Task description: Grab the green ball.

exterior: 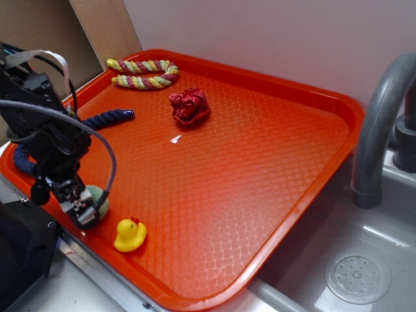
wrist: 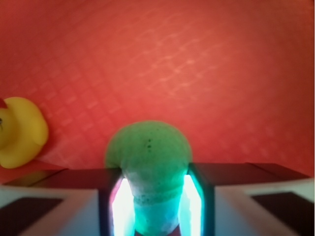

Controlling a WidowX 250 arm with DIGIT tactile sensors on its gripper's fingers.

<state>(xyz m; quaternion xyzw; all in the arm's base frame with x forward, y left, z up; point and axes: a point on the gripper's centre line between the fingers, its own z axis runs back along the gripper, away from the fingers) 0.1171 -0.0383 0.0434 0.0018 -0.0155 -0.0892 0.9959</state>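
The green ball sits between the two lit fingers of my gripper, and its lower part is squeezed narrow by them. In the exterior view only a sliver of the green ball shows behind the gripper, low over the near left corner of the orange tray. The gripper is shut on the ball.
A yellow rubber duck stands just beside the gripper. A red wrinkly wad, a yellow-and-pink rope, a dark blue rope and a white scrap lie farther back. A grey faucet and sink are at the right.
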